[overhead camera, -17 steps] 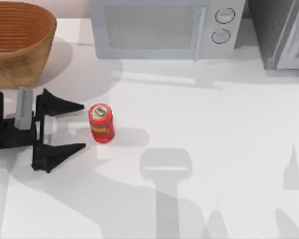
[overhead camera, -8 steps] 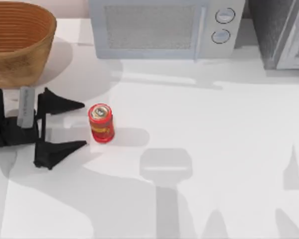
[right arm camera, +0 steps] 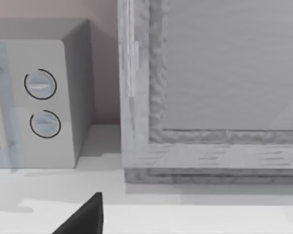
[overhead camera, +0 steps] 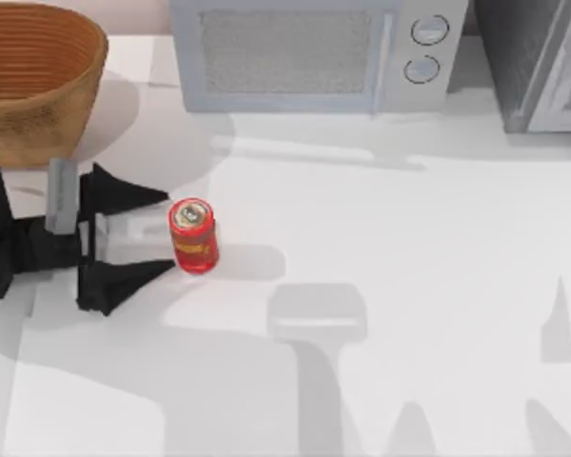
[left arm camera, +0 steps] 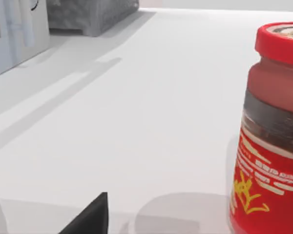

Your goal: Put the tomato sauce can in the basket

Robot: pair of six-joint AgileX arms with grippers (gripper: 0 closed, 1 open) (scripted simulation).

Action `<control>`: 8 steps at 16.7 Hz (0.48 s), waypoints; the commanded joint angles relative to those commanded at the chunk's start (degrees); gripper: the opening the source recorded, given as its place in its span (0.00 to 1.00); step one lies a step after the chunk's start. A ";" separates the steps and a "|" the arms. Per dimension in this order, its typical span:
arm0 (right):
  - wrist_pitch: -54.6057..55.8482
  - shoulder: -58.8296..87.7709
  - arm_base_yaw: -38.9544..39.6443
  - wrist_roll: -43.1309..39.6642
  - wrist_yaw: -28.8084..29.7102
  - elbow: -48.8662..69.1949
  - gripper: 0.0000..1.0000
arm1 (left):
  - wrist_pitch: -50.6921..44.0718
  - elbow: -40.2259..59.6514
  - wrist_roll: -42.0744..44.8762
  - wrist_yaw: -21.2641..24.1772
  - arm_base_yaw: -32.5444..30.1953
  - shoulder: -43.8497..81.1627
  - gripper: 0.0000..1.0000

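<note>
Top view shows the left gripper [overhead camera: 162,235], fingers [overhead camera: 128,198] wide, just beside the upright tomato sauce can [overhead camera: 192,235]; grasping and carrying to the basket [overhead camera: 38,95] at the desk's [overhead camera: 409,286] far-left corner remain.

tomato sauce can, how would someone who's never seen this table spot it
Start at the big wicker basket in the table's far left corner, then come forward past the open left tool. Just right of it stands the tomato sauce can, the lone small red thing.
</note>
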 joint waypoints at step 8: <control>0.00 0.00 0.00 0.00 0.00 0.00 1.00 | 24.18 -3.63 -20.70 -8.59 -8.75 -0.24 1.00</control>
